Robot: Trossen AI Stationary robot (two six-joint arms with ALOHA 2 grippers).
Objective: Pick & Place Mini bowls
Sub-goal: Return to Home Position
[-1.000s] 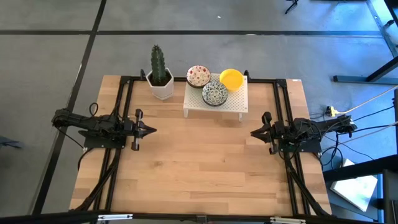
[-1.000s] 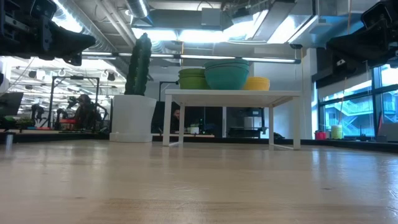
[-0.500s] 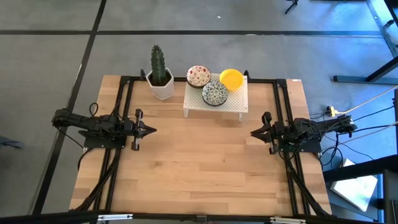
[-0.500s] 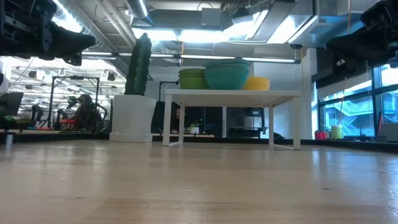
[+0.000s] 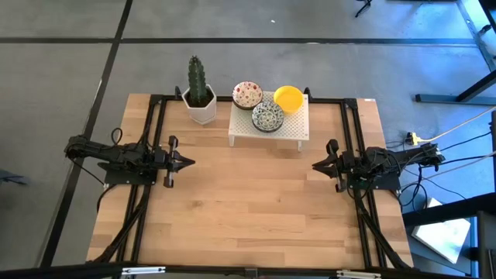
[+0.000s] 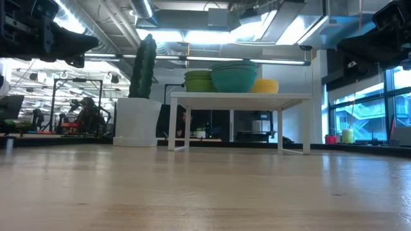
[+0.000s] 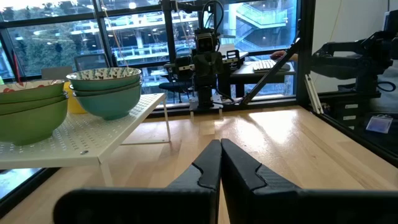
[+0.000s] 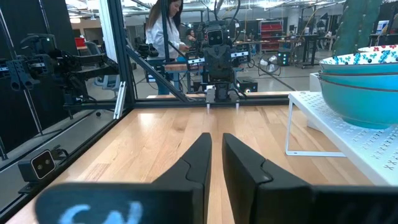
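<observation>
Nothing differs from 1 second ago or half a second ago: both arms, the bowls and the rack lie exactly as before.

The left arm is drawn back and raised at the table's left side, its left gripper pointing inward towards the middle. Its fingers are pressed together and hold nothing. The right arm mirrors it on the right side. The right gripper faces inward too, its fingers drawn close with only a thin slit between them, empty.

The bowls sit in 3 stacks on the white rack at the table's far edge: the red-speckled bowls at the back left, the yellow bowls at the back right, and the blue-green bowls in front between them. A cactus in a white pot stands just left of the rack.
</observation>
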